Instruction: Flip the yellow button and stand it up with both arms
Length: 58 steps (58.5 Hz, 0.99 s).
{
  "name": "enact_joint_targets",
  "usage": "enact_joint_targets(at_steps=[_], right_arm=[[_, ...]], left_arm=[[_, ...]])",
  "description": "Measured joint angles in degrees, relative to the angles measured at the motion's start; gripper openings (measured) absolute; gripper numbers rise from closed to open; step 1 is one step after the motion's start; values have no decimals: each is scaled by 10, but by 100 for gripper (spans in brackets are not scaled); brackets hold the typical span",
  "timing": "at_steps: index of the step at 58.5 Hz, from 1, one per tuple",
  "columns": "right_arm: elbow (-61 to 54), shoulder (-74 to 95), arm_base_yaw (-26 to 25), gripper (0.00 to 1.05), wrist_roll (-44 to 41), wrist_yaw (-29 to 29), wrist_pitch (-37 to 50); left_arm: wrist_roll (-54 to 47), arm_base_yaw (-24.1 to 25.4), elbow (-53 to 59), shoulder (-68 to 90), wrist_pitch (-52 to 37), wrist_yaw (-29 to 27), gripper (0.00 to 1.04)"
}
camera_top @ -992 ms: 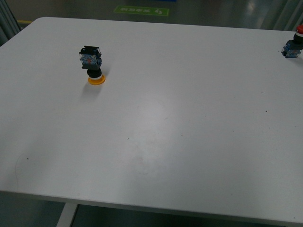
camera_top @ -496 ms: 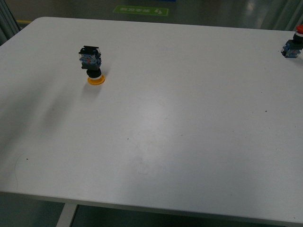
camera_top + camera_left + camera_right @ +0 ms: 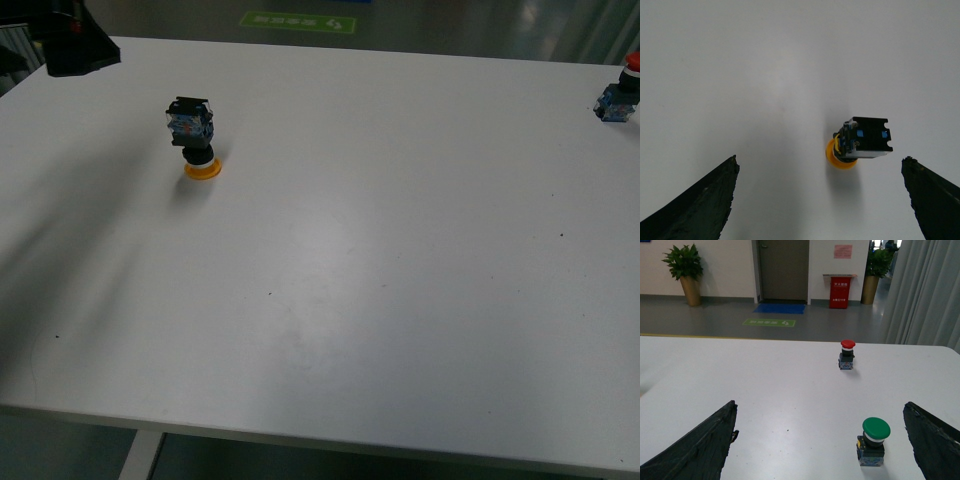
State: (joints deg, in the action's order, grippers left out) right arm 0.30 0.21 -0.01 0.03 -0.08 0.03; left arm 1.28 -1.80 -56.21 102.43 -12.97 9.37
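Observation:
The yellow button [image 3: 195, 135] stands upside down on the white table [image 3: 400, 250], with its yellow cap on the surface and the black, blue-clear block on top. A black part of my left arm [image 3: 78, 45] shows at the far left corner, left of the button. In the left wrist view the yellow button [image 3: 860, 142] lies ahead of my open left gripper [image 3: 820, 161], between the lines of its fingers [image 3: 705, 200] and nearer the other one. Nothing is between the jaws. My right gripper [image 3: 820, 405] is open and empty, away from the yellow button.
A red-capped button [image 3: 620, 95] stands at the table's far right edge; the right wrist view shows the same red button [image 3: 847, 354]. A green-capped button [image 3: 874, 440] stands upright close ahead of the right gripper. Floor, a door and potted plants lie beyond the table.
A black part of the left arm has come into the front view at the top left, and its shadow has spread over the table's left side. The yellow button has not moved.

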Motion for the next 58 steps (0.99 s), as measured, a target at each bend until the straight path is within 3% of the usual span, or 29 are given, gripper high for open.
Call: enact_joint_targets(at_steps=[28,58], right_arm=[[0,0,0,97,0,0,0],[0,0,0,97,0,0,0]], left_arm=[[51,-30,-131,102,109,-13,98],[40,-66,-218,144,203,-18,98]])
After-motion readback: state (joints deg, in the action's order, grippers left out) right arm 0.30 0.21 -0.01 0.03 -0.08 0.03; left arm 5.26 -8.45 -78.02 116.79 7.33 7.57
